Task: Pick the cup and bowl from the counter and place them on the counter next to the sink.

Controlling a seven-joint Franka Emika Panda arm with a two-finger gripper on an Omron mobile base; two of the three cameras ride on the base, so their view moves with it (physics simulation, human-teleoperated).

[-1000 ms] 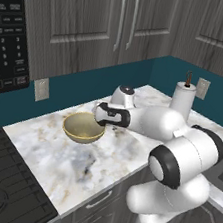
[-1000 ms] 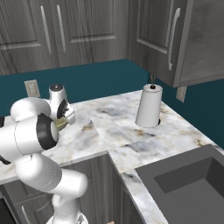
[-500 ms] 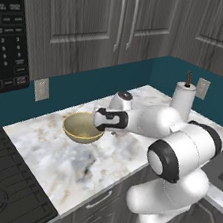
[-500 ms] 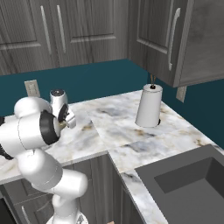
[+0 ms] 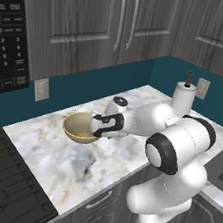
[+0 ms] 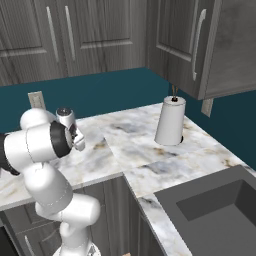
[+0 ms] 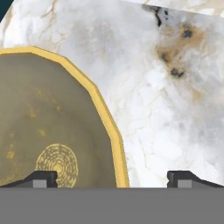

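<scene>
You see the gripper [image 7: 112,177] with its fingers spread wide and nothing clasped between them; one fingertip [image 7: 41,178] sits over the inside of the bowl [image 7: 48,127], the other [image 7: 183,178] over bare counter [image 7: 166,109], so the bowl's yellow rim runs up between the two. From the left base view you find the gripper [image 5: 95,125] low at the bowl's [image 5: 78,126] near edge, the bowl resting on the counter [image 5: 75,164]; the paper-towel roll [image 6: 170,121] stands well apart from the fingers, and the sink [image 6: 220,205] lies at the right edge.

matt tan bowl [image 7: 48,131] on veined marble-look counter [image 7: 175,109].
</scene>
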